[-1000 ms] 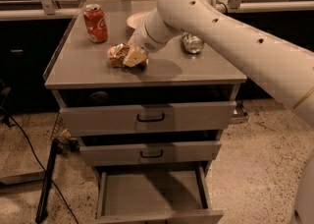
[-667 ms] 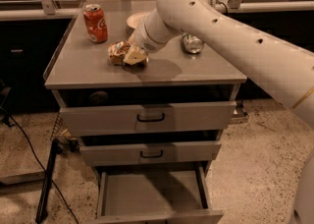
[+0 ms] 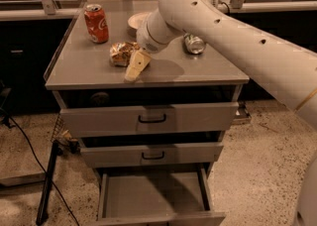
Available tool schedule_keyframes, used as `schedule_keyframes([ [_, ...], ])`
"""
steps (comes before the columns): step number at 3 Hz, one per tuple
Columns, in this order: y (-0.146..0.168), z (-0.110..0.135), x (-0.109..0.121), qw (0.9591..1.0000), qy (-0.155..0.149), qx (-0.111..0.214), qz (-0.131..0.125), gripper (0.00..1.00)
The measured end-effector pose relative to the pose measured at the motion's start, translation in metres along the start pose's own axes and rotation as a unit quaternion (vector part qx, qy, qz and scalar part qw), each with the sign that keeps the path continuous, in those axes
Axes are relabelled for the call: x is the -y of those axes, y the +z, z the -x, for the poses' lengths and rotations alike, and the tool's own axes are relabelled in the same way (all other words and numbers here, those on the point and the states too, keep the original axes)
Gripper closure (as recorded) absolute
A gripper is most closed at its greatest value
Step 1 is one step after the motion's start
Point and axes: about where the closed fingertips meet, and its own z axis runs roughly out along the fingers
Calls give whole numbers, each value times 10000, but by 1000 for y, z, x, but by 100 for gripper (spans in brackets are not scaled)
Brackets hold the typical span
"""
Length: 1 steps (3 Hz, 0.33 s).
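Observation:
My gripper [image 3: 135, 67] hangs at the end of the white arm [image 3: 223, 27], low over the grey cabinet top [image 3: 84, 66]. It points down and to the left, near the front edge. A crumpled, shiny snack bag [image 3: 120, 53] lies right beside it, on its far left side, touching or nearly touching it. A red soda can [image 3: 95, 23] stands upright at the back left. Behind the arm sits a white plate [image 3: 135, 20]. A silver can [image 3: 194, 44] lies on its side to the right of the arm.
The cabinet has three drawers. The top one [image 3: 148, 118] and middle one [image 3: 151, 155] are partly open, and the bottom drawer [image 3: 153, 200] is pulled out and empty. A black stand and cable [image 3: 47, 185] are on the floor at the left. Glass partitions stand behind.
The gripper has opened wider, one finger swinging out toward the front edge of the top, uncovering more of the bag. The cans and plate have not moved.

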Motion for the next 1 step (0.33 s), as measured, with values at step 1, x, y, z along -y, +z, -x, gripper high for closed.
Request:
schedule_keyframes([
  [1,0,0,0,10000,0,0,0,0],
])
